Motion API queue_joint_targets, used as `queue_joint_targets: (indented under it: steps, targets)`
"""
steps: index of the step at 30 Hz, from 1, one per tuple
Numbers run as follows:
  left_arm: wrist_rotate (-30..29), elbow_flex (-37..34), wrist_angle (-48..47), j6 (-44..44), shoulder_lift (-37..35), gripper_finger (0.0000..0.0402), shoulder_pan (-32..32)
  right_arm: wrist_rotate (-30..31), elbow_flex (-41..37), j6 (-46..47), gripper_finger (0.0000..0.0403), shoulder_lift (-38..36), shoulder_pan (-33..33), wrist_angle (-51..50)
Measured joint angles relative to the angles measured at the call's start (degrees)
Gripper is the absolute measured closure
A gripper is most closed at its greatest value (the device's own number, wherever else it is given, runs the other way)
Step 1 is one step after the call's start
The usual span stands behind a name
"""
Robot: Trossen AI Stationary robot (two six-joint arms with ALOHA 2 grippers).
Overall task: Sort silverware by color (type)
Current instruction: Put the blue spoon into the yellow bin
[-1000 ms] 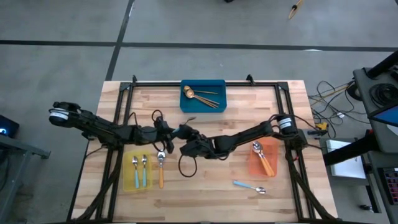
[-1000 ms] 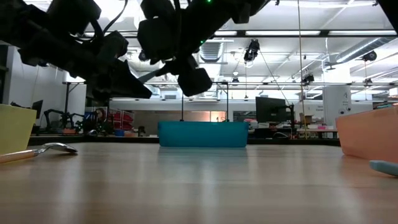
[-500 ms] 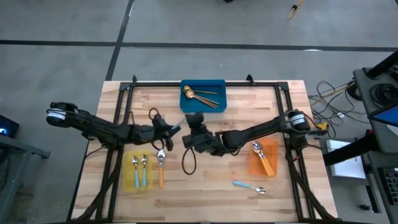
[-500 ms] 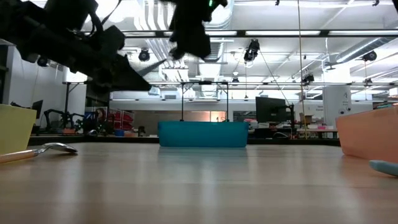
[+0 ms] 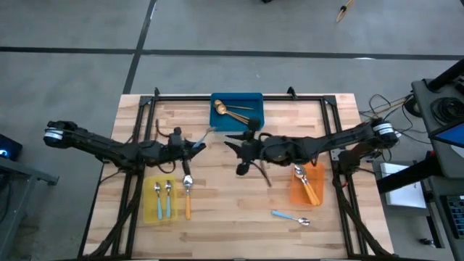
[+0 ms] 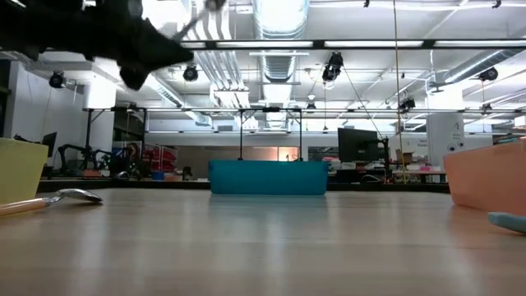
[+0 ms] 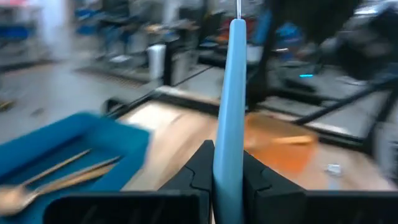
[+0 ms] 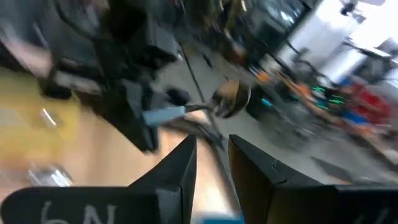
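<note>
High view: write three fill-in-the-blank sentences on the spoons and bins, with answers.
The left gripper is shut on a spoon with a ___ handle.
The gold spoons lie in the ___ bin.
The yellow bin holds ___ blue-handled spoons.

Missing words: blue; blue; two.

bare table (image 5: 225,203) in front, both arms crossing mid-table, bins around
</note>
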Motion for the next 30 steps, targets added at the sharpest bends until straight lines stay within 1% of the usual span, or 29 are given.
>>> queue_joint_targets:
  steps: [3, 5, 7, 9, 12, 15, 18, 21, 26, 30]
  targets:
    - [5.5, 0.1, 4.8, 3.7, -0.6, 0.0394, -1.6, -10.4, -7.4, 6.7, 0.0315, -0.1, -1.9, 15.2]
    - [7.5, 0.0, 8.0, 5.4, -0.4, 0.0394, -2.7, -16.9, -11.2, 12.0, 0.0308, 0.8, -3.3, 25.3]
    - [8.2, 0.1, 10.8, 6.8, 0.3, 0.0394, -3.5, -21.8, -13.6, 17.9, 0.0296, 2.4, -4.6, 33.9]
    - [8.6, 0.0, 12.6, 7.5, 1.3, 0.0394, -4.1, -24.7, -14.5, 22.1, 0.0281, 4.5, -5.4, 40.1]
    - [9.0, 0.1, 14.7, 8.3, 3.2, 0.0394, -4.4, -25.2, -14.0, 25.1, 0.0255, 8.4, -5.6, 46.6]
    - [9.0, 0.1, 17.7, 8.6, 5.6, 0.0394, -4.4, -26.0, -10.9, 25.9, 0.0232, 11.8, -5.7, 47.6]
    - [9.0, 0.1, 20.8, 9.0, 7.7, 0.0394, -4.4, -30.1, -6.9, 25.8, 0.0219, 14.9, -5.7, 47.6]
    - [9.0, 0.2, 22.3, 9.3, 8.9, 0.0394, -4.4, -33.1, -2.8, 26.1, 0.0216, 17.6, -5.7, 47.2]
    - [9.0, 0.2, 24.4, 9.4, 10.0, 0.0393, -4.3, -32.8, 1.0, 25.2, 0.0228, 20.4, -5.7, 44.8]
    - [8.9, 0.2, 24.4, 9.4, 10.0, 0.0391, -4.3, -32.5, 2.2, 25.3, 0.0259, 21.3, -5.7, 44.9]
